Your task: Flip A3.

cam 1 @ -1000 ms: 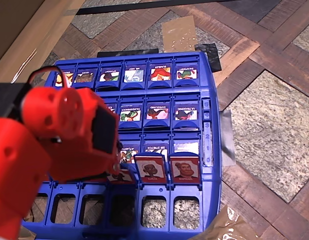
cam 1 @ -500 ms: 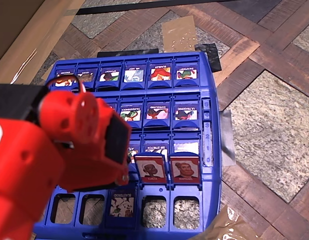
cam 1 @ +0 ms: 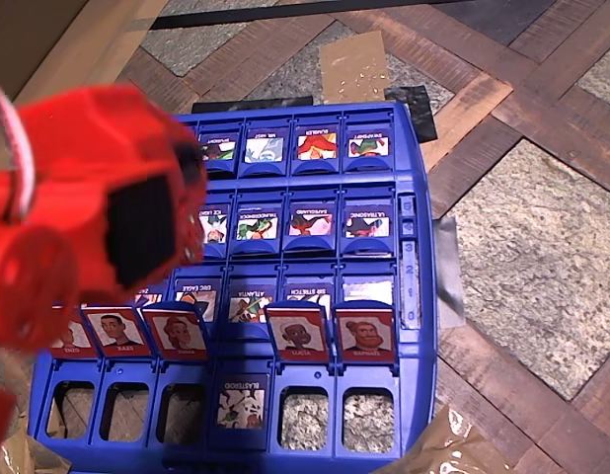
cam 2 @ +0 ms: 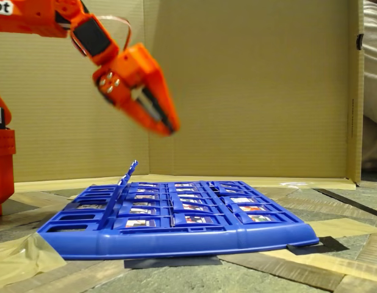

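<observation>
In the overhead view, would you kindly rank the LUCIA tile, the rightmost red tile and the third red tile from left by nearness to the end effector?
1. Third red tile from left, below the end effector.
2. LUCIA tile, mid-row.
3. Rightmost red tile, far right.

Light is even and fairly bright in both views. In the overhead view the arm (cam 1: 78, 227) is close to the lens, blurred and soft. In the fixed view the gripper (cam 2: 167, 125) is smeared by motion; the board (cam 2: 176, 235) is sharp, casting a thin dark shadow beneath its front edge.
</observation>
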`<action>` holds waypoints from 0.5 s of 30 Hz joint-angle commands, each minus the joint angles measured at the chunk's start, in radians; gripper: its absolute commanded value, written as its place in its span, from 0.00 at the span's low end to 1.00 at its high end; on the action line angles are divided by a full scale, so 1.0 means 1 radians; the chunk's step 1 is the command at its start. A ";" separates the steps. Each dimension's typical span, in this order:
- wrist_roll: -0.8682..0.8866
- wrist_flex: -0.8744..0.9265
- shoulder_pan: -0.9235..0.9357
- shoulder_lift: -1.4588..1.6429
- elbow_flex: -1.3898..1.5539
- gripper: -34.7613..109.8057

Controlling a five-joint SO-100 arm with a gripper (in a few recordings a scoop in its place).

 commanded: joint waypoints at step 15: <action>0.028 -1.039 -0.040 0.601 0.440 0.24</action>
